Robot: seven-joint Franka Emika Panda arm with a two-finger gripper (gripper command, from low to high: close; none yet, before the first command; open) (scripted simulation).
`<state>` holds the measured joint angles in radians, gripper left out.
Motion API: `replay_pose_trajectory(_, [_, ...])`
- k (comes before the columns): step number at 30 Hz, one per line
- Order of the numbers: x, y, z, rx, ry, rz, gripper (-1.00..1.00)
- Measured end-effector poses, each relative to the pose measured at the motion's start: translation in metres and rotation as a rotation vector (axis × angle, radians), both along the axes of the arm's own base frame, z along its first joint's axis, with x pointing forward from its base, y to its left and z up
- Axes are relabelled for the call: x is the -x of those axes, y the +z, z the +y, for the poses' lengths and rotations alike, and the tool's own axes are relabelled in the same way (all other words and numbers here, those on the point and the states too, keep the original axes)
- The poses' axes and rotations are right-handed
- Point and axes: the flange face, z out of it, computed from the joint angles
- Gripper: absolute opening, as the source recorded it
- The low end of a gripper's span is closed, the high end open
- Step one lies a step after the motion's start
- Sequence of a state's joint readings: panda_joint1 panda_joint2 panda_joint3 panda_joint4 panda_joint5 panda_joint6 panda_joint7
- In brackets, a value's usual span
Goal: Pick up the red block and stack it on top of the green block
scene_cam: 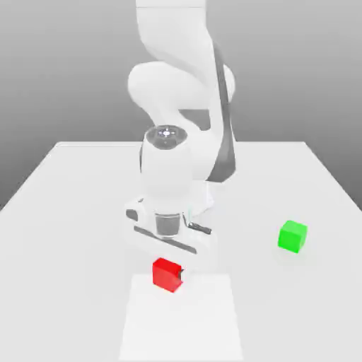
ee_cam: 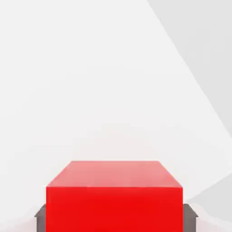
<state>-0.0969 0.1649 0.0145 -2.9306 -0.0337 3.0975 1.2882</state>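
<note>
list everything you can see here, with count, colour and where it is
red block: one, bright red, on the table near the front edge in the exterior view, between the fingers
green block: one, bright green, on the table toward the exterior view's right, apart from the red block
table: one, white, under both blocks
arm: one, white with grey trim, rising from the middle of the table and bent down over the red block
fingers: two, dark grey, shut on the red block, one against each side
</note>
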Motion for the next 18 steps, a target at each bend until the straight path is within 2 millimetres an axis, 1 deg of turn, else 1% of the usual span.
replay_pose_trajectory(1, [0.000, -0.002, 0.000, 0.000, 0.000, 0.001, -1.00])
replay_pose_trajectory(3, [-0.001, 0.006, 0.000, 0.001, 0.001, 0.000, -1.00])
replay_pose_trajectory(10, [0.000, 0.057, 0.000, 0.000, 0.000, 0.001, -1.00])
replay_pose_trajectory(12, [-0.001, 0.066, 0.013, -0.002, 0.046, -0.001, -1.00])
replay_pose_trajectory(18, [0.002, 0.082, 0.082, -0.014, 0.284, -0.009, -1.00])
